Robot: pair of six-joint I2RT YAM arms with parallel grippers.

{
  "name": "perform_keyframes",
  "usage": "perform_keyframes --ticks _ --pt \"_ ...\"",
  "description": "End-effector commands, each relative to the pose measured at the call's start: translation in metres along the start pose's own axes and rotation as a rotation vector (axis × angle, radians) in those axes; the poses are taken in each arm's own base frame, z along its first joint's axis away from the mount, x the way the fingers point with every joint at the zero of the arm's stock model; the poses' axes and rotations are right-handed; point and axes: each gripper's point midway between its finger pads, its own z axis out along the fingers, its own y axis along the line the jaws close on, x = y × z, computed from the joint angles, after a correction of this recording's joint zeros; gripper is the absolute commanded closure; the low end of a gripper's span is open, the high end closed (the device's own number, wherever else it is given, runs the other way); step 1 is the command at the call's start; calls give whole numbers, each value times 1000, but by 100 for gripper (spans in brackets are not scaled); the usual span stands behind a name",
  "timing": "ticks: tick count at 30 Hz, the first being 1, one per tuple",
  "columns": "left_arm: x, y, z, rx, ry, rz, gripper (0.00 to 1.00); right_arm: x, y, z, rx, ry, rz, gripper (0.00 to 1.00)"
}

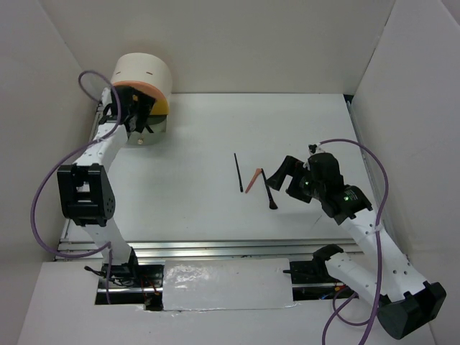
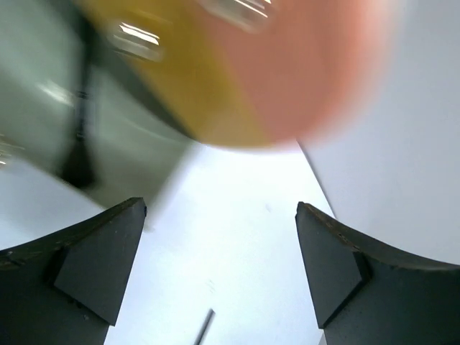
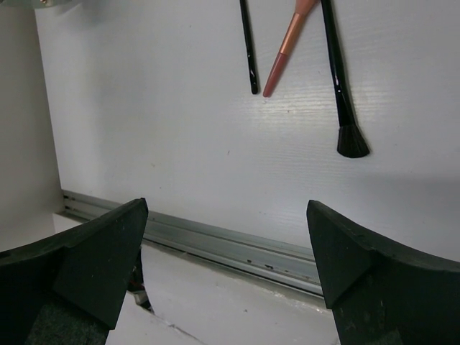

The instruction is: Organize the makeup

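White table (image 1: 201, 144): left claw (image 2: 221, 208) apart, box (image 2: 287, 65) ahead blurred, maybe drawer; right claw (image 3: 226, 207) apart, black brush (image 3: 338, 79) cropped.

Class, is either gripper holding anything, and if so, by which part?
Nothing is held. The left gripper is open by the round box; the right gripper is open, apart from the brush, coral stick and black stick.

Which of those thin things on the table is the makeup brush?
On the white table, look left of the right gripper, where three thin items lie side by side. The brush lies nearest that gripper; unlike the plain black stick and the coral stick, it ends in a flared black tuft.
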Motion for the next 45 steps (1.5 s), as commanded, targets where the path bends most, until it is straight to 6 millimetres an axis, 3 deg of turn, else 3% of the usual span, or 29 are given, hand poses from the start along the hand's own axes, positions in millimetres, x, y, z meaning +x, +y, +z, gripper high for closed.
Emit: perform_keyframes --ticks 1,2,3,4,5,6,8,9,12,15,19,28,43,45 --pt "63 -49 -42 -27 78 298 0 -14 -4 -2 42 -62 -19 0" --pt "78 -58 -46 -30 96 343 1 -16 -6 -3 54 -70 -23 0" --pt "101 -48 -54 -85 145 396 1 -23 -5 -4 66 -87 -23 0" --pt "136 -51 -65 -86 185 470 1 -28 -8 -5 93 -107 -27 0" --pt "156 -51 -66 -98 210 508 1 -30 -14 -5 128 -112 -27 0" --pt "193 -51 -78 -96 259 572 1 -35 -16 -6 151 -124 -23 0" --pt "226 -37 -81 -157 292 663 1 -39 -25 -8 214 -137 -21 0" --pt "256 -34 -92 -153 327 717 1 -41 -27 -7 230 -138 -22 0" --pt "306 -19 -103 -196 378 845 2 -41 -34 -9 262 -139 -21 0" --pt "338 -3 -110 -244 414 936 7 -37 -37 -10 261 -133 -23 0" --pt "362 25 -102 -317 470 986 16 -29 -34 -8 219 -111 -30 0" --pt "371 68 -92 -415 506 1017 30 -21 -27 -7 163 -85 -40 0" --pt "395 87 -85 -419 587 1040 30 -21 -25 -1 145 -76 -58 0" --pt "397 94 -84 -439 592 1053 35 -17 -22 0 126 -59 -58 0"
